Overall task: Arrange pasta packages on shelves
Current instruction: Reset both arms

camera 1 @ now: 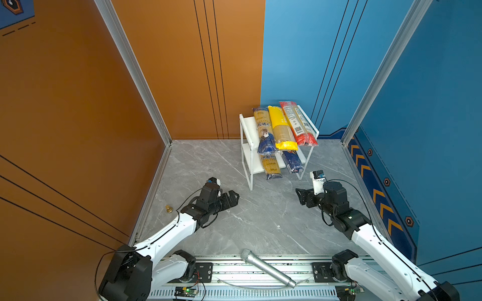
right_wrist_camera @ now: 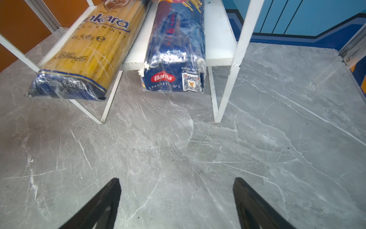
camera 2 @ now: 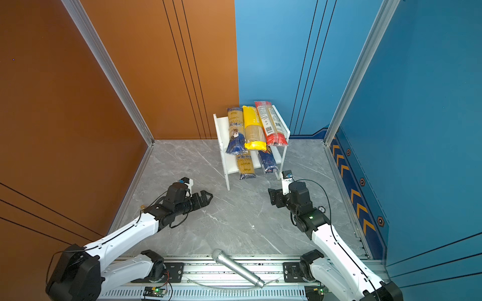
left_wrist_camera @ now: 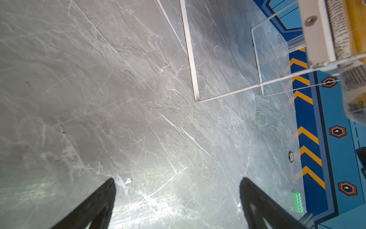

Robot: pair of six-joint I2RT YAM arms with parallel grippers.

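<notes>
pasta packages [camera 1: 281, 127] all sit on the shelves [camera 1: 249, 130], left gripper [camera 1: 234, 198] and right gripper [camera 1: 300, 196] spread empty, so you likely just retreat.

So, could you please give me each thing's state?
upper ankara: on top shelf, overhanging front
yellow bag: on top shelf, overhanging
red bag: on top shelf, overhanging
lower ankara: on lower shelf, overhanging
Barilla: on lower shelf, overhanging
left gripper: open, empty
right gripper: open, empty
microphone: lying flat

5 pasta bags [camera 1: 281, 127] on white 2-tier rack [camera 1: 249, 130]: 3 top, 2 btm.
</notes>
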